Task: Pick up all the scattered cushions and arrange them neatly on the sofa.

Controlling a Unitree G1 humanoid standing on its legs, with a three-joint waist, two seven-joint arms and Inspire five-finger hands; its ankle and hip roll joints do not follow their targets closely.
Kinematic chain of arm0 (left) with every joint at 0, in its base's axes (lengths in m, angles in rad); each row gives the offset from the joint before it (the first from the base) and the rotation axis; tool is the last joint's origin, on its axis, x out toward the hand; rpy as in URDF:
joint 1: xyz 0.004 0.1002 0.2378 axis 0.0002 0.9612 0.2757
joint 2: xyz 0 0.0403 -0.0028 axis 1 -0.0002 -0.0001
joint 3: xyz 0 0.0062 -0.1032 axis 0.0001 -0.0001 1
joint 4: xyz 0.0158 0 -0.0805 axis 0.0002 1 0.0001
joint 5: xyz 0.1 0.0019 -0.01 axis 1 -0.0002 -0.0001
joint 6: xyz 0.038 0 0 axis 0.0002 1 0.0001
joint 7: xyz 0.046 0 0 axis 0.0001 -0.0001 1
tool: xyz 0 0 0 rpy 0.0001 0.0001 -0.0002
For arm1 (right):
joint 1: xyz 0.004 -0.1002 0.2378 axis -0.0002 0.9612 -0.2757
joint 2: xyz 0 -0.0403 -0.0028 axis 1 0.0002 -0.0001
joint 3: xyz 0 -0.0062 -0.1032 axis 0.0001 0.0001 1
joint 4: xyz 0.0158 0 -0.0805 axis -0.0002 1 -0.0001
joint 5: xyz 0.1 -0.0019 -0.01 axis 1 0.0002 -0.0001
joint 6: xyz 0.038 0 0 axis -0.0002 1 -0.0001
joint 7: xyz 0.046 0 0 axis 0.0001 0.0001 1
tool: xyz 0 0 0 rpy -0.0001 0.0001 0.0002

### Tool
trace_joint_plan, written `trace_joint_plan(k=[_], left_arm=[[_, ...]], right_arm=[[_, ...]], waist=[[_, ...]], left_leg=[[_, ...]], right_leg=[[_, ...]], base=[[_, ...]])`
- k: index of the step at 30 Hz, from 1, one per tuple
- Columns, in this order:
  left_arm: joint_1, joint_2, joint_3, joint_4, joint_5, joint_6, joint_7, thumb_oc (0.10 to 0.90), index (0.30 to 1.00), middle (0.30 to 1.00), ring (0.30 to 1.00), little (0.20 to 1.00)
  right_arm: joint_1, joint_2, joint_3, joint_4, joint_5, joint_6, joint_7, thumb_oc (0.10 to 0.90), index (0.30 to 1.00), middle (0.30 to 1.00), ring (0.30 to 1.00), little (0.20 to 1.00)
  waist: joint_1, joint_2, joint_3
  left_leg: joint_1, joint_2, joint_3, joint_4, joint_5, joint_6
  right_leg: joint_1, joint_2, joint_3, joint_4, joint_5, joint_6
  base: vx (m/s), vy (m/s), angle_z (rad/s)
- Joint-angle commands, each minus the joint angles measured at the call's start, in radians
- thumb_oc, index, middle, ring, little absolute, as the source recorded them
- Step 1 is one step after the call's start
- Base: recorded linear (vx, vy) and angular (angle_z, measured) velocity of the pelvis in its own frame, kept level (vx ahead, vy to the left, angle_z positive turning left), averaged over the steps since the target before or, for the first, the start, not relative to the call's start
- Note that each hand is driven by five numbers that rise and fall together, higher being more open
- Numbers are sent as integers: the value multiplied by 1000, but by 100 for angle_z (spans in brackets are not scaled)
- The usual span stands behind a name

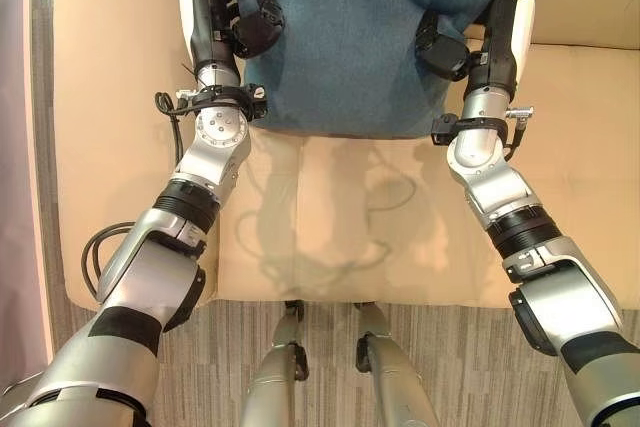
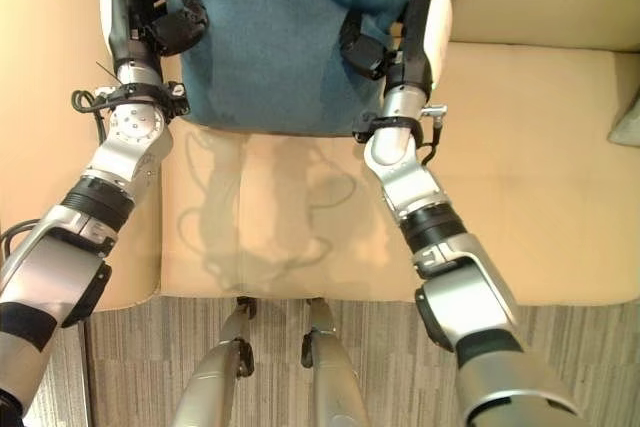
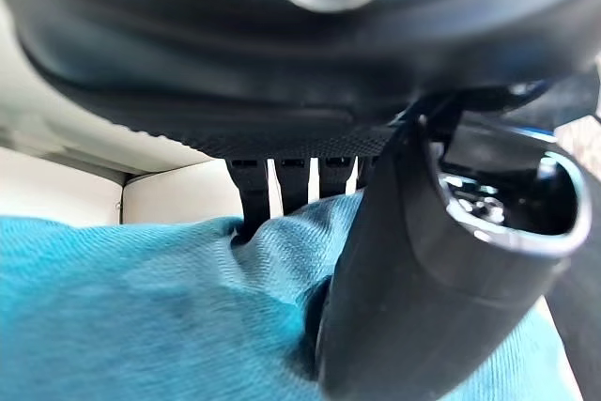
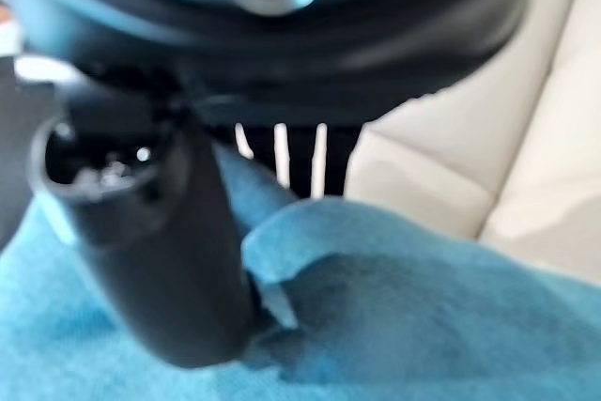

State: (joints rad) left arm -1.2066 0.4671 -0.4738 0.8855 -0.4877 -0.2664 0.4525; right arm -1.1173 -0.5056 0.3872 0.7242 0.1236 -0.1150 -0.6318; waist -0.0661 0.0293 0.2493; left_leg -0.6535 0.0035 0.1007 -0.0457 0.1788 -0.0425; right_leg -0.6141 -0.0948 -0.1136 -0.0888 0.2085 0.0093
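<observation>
Left eye view: one large blue-teal woven fabric cushion (image 1: pixel 355 37) is recorded above the seat of a beige upholstered sofa (image 1: pixel 330 237), towards the seat's back edge, held between both hands. The left hand (image 1: pixel 245 22) is clamped on the cushion's left side edge, the right hand (image 1: pixel 450 47) on its right side edge; each thumb is seen pressed into the near face. Left wrist view: the fingers (image 3: pixel 282 185) are curled behind the cloth and the thumb is laid across the front, so the fabric is pinched between them. Right wrist view: the same grip is noted, with a fold of blue cloth bunched up beside the thumb and the fingers (image 4: pixel 300 152) closed behind it. A grasp at opposite edges is judged to have been chosen because the cushion is broad and soft; held at one edge alone it would sag and twist, whereas two matched pinches keep it square to the backrest. The cushion's lower edge appears to lie close over the seat, though contact cannot be confirmed. The placement step is judged to be in hand: the cushion is already at the sofa and not yet released. In the right eye view a grey object (image 2: pixel 627 119) is partly seen at the seat's right edge; its nature cannot be told.
</observation>
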Motion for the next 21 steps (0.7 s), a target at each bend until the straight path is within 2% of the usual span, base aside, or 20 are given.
trace_joint_plan(k=[1, 9, 14, 16, 18, 21], left_arm=[[-140, 85, -21, 48, 51, -48, 4, 800, 900, 900, 900, 900], [-103, 178, 32, 75, 24, -43, -3, 800, 900, 900, 900, 900], [-21, 224, 101, 24, 15, -54, 5, 800, 900, 900, 900, 900], [73, 233, 157, -48, 14, -69, 3, 800, 900, 900, 900, 900], [276, 201, 274, -226, 37, -100, 2, 800, 900, 900, 900, 900], [346, 177, 303, -287, 39, -101, -2, 800, 900, 900, 900, 900]], right_arm=[[-127, -48, -6, 15, -10, -66, -11, 800, 900, 900, 900, 900], [-88, -137, -41, 90, 29, -45, -4, 800, 900, 900, 900, 900], [-6, -186, -112, 61, 45, -50, -11, 800, 900, 900, 900, 900], [76, -202, -165, 1, 31, -53, -14, 800, 900, 900, 900, 900], [279, -215, -294, -124, -15, -65, -6, 800, 900, 900, 900, 900], [346, -208, -328, -170, -29, -64, 2, 800, 900, 900, 900, 900]], waist=[[-14, 9, -83], [-11, 9, -95], [-5, 9, -102], [-3, 10, -111], [-1, 6, -126], [-2, 3, -135]], left_leg=[[72, 8, -30, -42, -67, -56], [74, 7, -38, -42, -69, -59], [81, 6, -39, -42, -73, -59], [92, 6, -39, -42, -78, -58], [123, 8, -39, -42, -91, -56], [131, 6, -38, -42, -89, -54]], right_leg=[[23, 24, 18, 2, -80, 145], [27, 20, 9, 2, -79, 147], [35, 20, 8, 2, -82, 146], [46, 20, 6, 2, -86, 145], [77, 18, -2, 2, -97, 140], [84, 17, -5, 2, -95, 137]], base=[[-4, -2, -48], [-3, -2, 4], [0, 0, 0], [23, 10, 1], [50, 19, 4], [33, -8, 1]])
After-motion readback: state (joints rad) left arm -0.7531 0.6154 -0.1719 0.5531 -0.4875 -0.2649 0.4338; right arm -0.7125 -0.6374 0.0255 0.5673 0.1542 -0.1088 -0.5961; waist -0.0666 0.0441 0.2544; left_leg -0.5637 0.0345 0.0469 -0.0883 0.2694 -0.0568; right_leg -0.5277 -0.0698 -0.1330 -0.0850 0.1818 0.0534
